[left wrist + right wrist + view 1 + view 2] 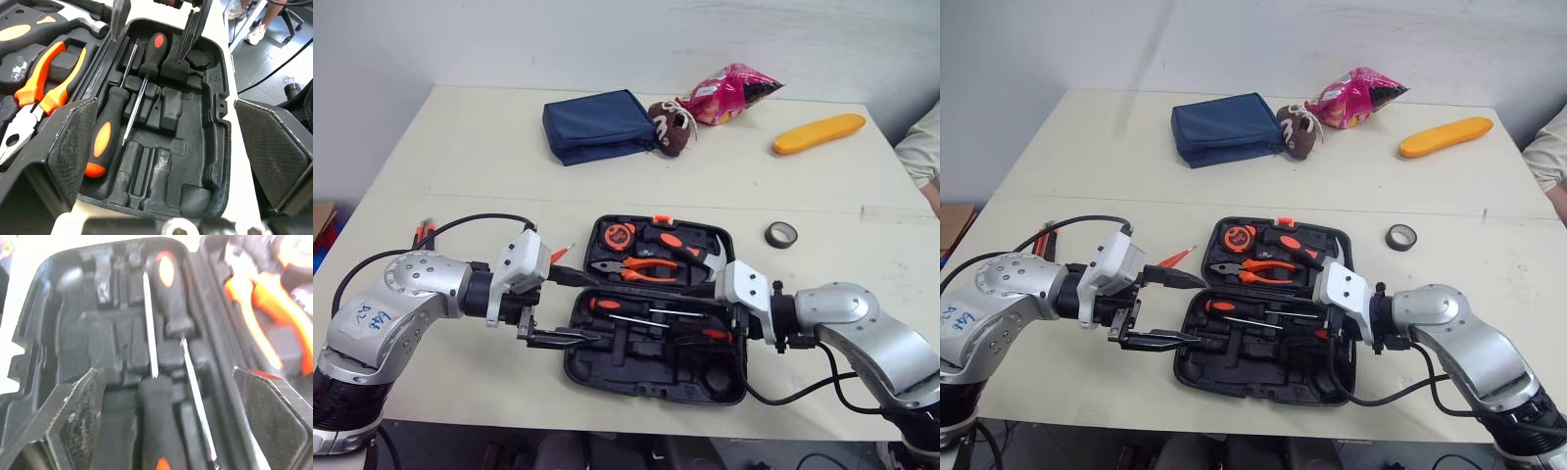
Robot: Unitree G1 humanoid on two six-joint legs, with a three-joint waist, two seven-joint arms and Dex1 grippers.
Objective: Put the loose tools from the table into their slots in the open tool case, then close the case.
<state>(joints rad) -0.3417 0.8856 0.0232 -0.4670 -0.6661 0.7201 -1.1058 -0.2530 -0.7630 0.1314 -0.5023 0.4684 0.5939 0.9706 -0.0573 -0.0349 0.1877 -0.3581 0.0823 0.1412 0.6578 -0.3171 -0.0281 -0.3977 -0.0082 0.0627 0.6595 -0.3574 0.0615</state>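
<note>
The black tool case [607, 370] lies open at the table's front. Its far half holds orange pliers [641, 267] and a tape measure [620, 236]. Two black-and-orange screwdrivers [105, 132] lie in slots in the near half. My left gripper [560, 308] is open at the case's left edge, with nothing between its fingers. My right gripper [171, 396] is open too, hovering over the screwdrivers at the case's right side. A thin red-tipped tool [561, 253] lies on the table just behind my left gripper.
A roll of tape [780, 234] lies right of the case. At the back are a navy pouch [595, 125], a small brown shoe [672, 125], a pink snack bag [729, 93] and a long orange object [819, 132]. Red-handled items [423, 233] lie at the left edge. A person's sleeve [922, 147] shows far right.
</note>
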